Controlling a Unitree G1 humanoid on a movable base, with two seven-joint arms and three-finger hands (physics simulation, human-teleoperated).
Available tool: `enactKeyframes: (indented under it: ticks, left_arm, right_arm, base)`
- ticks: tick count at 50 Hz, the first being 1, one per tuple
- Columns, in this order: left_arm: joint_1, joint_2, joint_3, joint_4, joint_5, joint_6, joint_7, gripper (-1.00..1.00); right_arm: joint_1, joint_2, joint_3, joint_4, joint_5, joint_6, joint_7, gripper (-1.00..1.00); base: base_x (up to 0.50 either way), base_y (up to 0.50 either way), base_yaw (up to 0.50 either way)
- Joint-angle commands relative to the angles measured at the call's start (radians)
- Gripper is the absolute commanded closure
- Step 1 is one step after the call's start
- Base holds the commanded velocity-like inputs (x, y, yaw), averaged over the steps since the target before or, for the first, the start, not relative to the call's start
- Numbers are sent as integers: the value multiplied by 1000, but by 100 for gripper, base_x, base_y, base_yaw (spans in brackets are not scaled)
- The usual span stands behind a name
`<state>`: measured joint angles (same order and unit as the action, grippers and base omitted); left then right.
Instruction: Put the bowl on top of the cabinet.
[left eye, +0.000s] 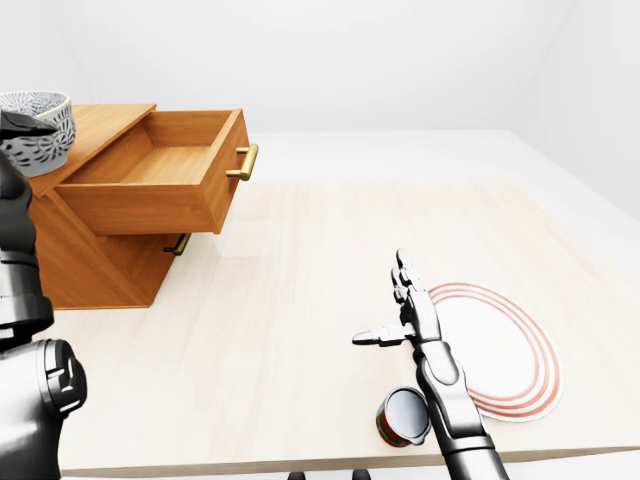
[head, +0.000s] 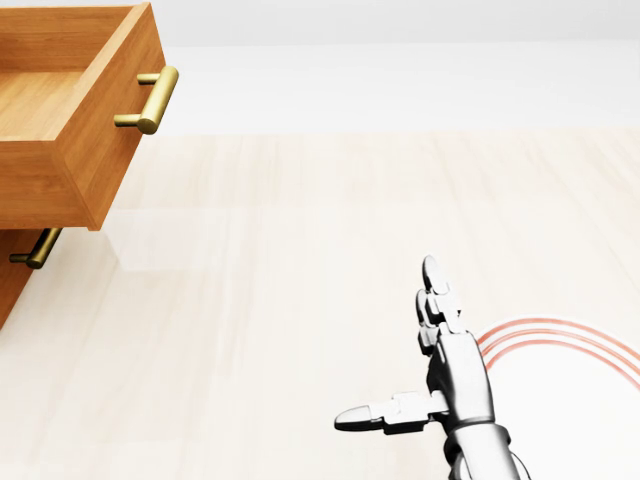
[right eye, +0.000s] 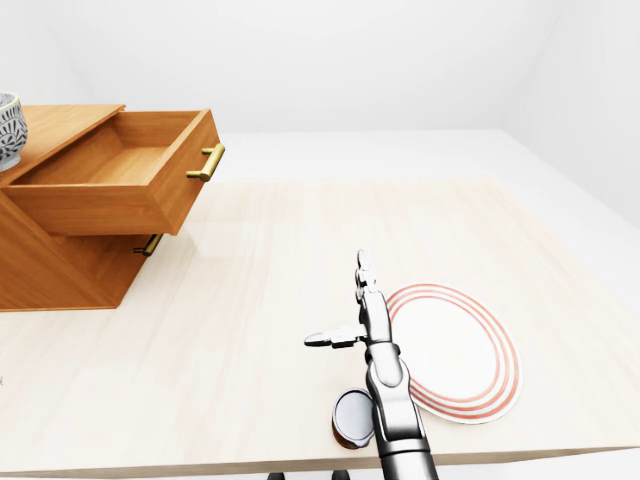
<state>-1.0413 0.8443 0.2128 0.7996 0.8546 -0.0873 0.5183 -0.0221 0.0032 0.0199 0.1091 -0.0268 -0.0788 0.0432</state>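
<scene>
The bowl (left eye: 45, 142), white with a dark lattice pattern, stands on the top of the wooden cabinet (left eye: 108, 122) at the left edge of the left-eye view. My left hand (left eye: 20, 124) shows only as a dark shape lying over the bowl's rim, with the black arm rising below it. Its fingers are hidden, so its grip is unclear. The cabinet's upper drawer (left eye: 160, 170) is pulled out and empty. My right hand (left eye: 385, 305) hovers over the table with its fingers straight and thumb spread, open and empty, far to the right of the cabinet.
A white plate with red rings (left eye: 505, 350) lies on the light wooden table (left eye: 290, 300) just right of my right hand. A small red and green cup (left eye: 403, 416) stands upright near the table's bottom edge, beside my right forearm. A lower drawer handle (left eye: 178, 244) sticks out.
</scene>
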Motion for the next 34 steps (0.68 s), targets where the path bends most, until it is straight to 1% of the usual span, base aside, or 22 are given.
enactKeyframes:
  ticks: [1, 3, 4, 6, 7, 11, 12, 13, 14, 15, 16, 18, 19, 22, 24, 26, 28, 29, 31, 34]
  left_arm:
    - [219, -79, 127, -728, -242, 0, -99, -100]
    - [240, -90, 144, -823, -274, 0, -137, -100]
    - [253, -92, 154, -887, -295, 0, -172, -100]
    - [260, -90, 161, -924, -307, 0, -183, -100]
    - [278, -105, 184, -1060, -365, 0, -245, -100]
    - [306, -99, 211, -1224, -435, 82, -294, -100]
    - [307, -97, 210, -1227, -437, 85, -293, -100]
    - [317, -101, 224, -1295, -460, 124, -309, -100]
    - [324, -100, 231, -1335, -481, 145, -320, -100]
    - [341, -102, 244, -1414, -503, 175, -340, -100]
    - [346, -104, 252, -1454, -526, 175, -347, -100]
    - [357, -100, 254, -1478, -533, 175, -351, -100]
    - [382, -114, 269, -1581, -554, 175, -368, -100]
    - [408, -117, 277, -1646, -558, 175, -372, -100]
    - [424, -133, 276, -1685, -565, 175, -377, -100]
    - [441, -153, 270, -1702, -555, 175, -378, -100]
    - [471, -194, 252, -1727, -541, 175, -386, -100]
    - [476, -207, 247, -1732, -527, 175, -387, -100]
    - [475, -232, 243, -1752, -534, 175, -397, -100]
    - [495, -269, 215, -1774, -507, 175, -418, -100]
  right_arm:
    - [4, 1, 3, -7, 1, 2, 1, -100]
    - [3, 1, 2, -8, 2, 2, 2, -100]
    - [4, 1, 3, -11, 1, 3, 2, -100]
    - [4, 1, 3, -11, 2, 4, 2, -100]
    - [2, 1, 2, -11, 2, 5, 2, -100]
    - [4, 1, 3, -15, 1, 5, 3, -100]
    - [4, 1, 3, -16, 1, 5, 3, -100]
    - [5, 0, 2, -18, 2, 5, 4, -100]
    - [6, 0, 2, -20, 2, 7, 3, -100]
    - [6, 1, 4, -18, 0, 5, 3, -100]
    - [7, 2, 5, -20, -1, 7, 2, -100]
    - [9, 2, 6, -27, -1, 11, 3, -100]
    - [10, 2, 6, -29, -1, 11, 3, -100]
    - [14, 2, 7, -37, -2, 15, 3, -100]
    - [18, 1, 7, -46, -1, 17, 4, -100]
    - [19, 1, 8, -46, -2, 17, 4, -100]
    - [21, 2, 9, -52, -2, 19, 4, -100]
    - [20, 2, 10, -52, -3, 19, 5, -100]
    - [18, 3, 11, -47, -5, 17, 4, -100]
    - [19, 2, 10, -51, -3, 19, 6, -100]
  base:
    - [0, 0, 0]
    - [0, 0, 0]
    - [0, 0, 0]
    - [0, 0, 0]
    - [0, 0, 0]
    - [0, 0, 0]
    - [0, 0, 0]
    - [0, 0, 0]
    - [0, 0, 0]
    - [0, 0, 0]
    - [0, 0, 0]
    - [0, 0, 0]
    - [0, 0, 0]
    - [0, 0, 0]
    - [0, 0, 0]
    - [0, 0, 0]
    - [0, 0, 0]
    - [0, 0, 0]
    - [0, 0, 0]
    - [0, 0, 0]
